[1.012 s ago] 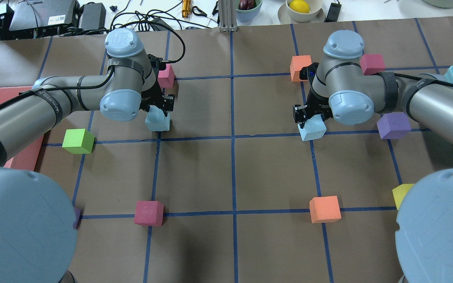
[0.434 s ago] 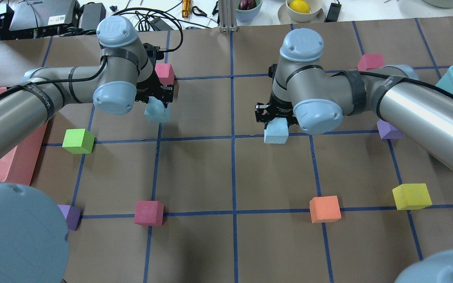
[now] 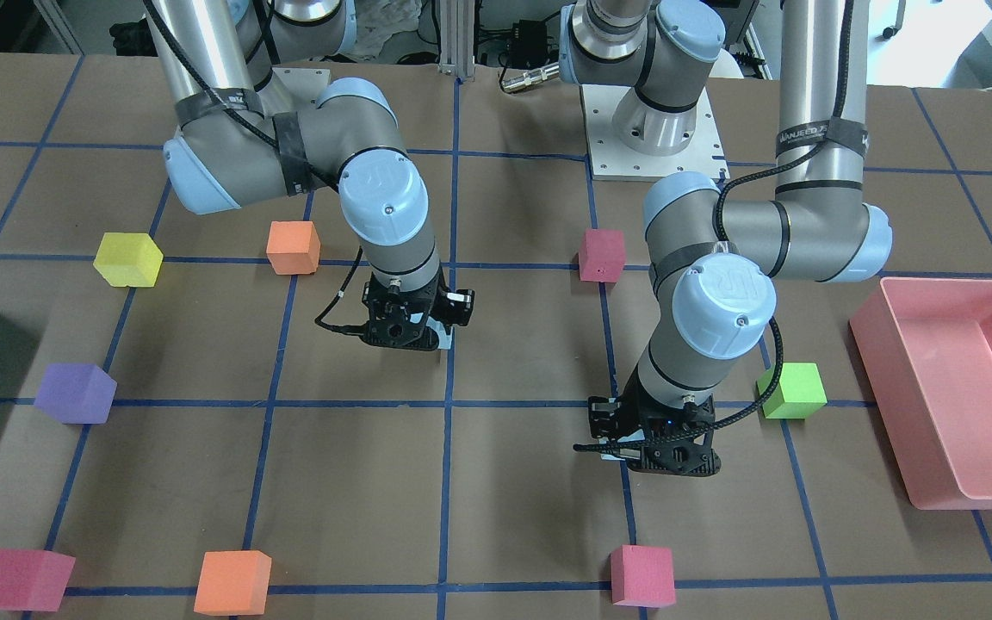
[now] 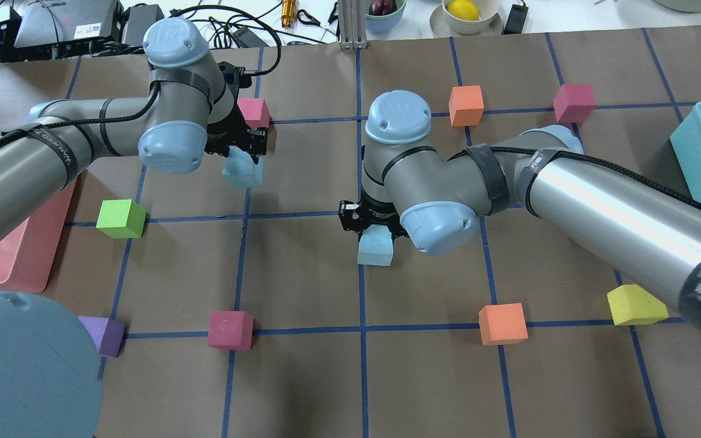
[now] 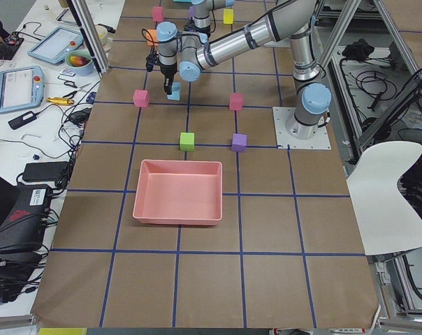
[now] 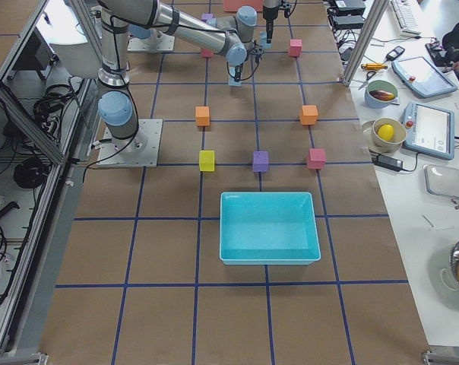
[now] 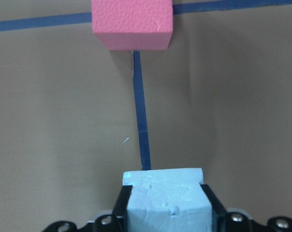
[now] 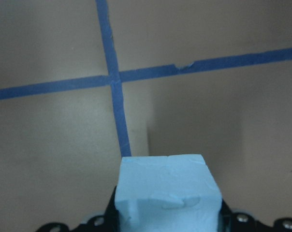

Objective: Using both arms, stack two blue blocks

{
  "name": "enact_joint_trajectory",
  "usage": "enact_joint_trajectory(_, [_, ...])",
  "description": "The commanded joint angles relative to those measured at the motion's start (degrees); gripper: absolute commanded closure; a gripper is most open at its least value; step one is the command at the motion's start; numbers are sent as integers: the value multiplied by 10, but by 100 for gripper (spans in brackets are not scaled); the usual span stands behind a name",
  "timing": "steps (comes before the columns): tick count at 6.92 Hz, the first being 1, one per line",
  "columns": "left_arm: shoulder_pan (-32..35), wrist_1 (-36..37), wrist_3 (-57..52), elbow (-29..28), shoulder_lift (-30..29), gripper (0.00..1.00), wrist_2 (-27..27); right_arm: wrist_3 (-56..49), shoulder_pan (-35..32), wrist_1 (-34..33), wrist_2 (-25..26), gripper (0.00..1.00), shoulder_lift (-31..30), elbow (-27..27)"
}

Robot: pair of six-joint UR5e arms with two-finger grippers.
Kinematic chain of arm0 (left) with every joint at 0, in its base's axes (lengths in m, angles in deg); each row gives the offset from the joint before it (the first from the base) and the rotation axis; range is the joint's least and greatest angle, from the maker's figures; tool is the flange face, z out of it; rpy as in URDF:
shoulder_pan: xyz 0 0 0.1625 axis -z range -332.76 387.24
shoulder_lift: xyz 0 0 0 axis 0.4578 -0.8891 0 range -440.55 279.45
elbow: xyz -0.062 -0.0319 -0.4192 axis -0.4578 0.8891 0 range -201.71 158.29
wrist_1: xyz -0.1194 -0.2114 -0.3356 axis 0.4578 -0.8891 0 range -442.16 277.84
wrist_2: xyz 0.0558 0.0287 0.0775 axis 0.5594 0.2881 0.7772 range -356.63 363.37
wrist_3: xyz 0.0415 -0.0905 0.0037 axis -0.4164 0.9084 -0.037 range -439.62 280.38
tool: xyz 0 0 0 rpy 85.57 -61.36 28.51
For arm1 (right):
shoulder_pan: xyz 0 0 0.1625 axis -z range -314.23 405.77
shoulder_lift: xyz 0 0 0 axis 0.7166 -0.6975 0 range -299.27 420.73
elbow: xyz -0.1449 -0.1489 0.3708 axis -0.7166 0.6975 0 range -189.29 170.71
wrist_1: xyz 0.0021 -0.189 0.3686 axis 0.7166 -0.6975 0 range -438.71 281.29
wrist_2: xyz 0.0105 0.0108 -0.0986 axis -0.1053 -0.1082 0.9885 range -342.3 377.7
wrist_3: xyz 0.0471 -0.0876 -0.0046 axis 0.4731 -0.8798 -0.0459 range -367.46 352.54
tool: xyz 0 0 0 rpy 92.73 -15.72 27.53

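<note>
Since the stack needs both cubes brought together, each arm carries one, seemingly lifted off the table (image 4: 302,377). The left hand (image 4: 242,159) is clenched on the left blue block (image 4: 243,174) at the far left, just on the near side of a pink cube (image 4: 254,112). The right hand (image 4: 375,230) grasps the right blue block (image 4: 375,250) beside the central tape crossing. That is probably the spot for the base, with the left block going on top.
</note>
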Motion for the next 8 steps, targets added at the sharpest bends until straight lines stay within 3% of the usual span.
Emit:
enact_joint_trajectory(1, [0,0,0,-2,0,100,1,9,-20,-3,-1,100,3,-12])
enact_joint_trajectory(6, [6,-30,7,2,27,100,-1,3,-31,-30,-4,100,17,-20])
enact_joint_trajectory(7, [7,-30,8,4,30,100,-1,-3,-31,-33,-4,92,20,-20])
enact_joint_trajectory(8, [8,-30,8,4,31,100,-1,-14,-31,-39,-2,32,22,-21])
